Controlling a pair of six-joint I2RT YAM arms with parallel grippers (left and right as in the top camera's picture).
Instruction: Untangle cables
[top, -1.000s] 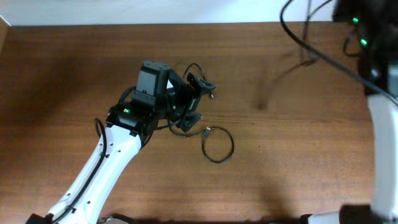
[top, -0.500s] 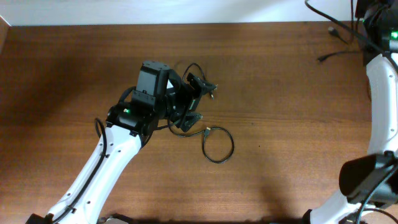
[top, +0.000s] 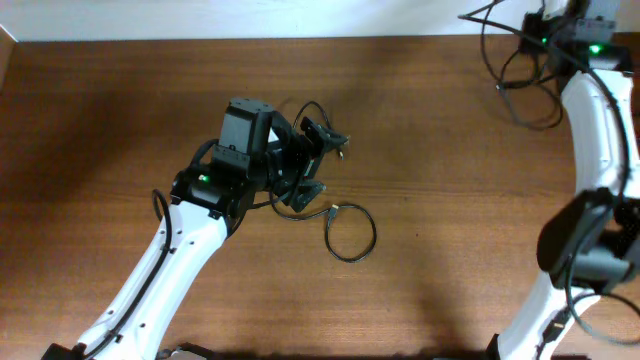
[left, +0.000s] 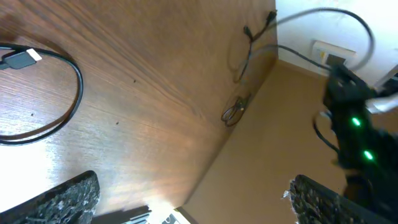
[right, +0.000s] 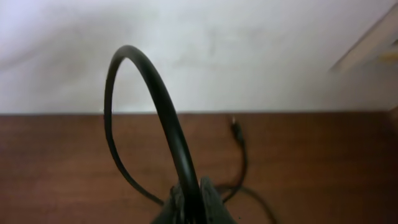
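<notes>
On grained wooden table (top: 450, 250), black cable (top: 374, 232) loops round.

Your left gripper (left: 193, 198) hangs over the wooden table (left: 155, 130) with jaws spread wide, one textured fingertip (left: 65, 196) showing at each lower corner of the frame. Ahead of the jaws and off to their left, a thin black cable (left: 80, 87) lies in a loop, its plug (left: 18, 59) flat on the wood. Far ahead, a second cable (left: 233, 113) sits bunched at the table's far edge, near the right arm (left: 354, 127) with its green lights glowing.
</notes>
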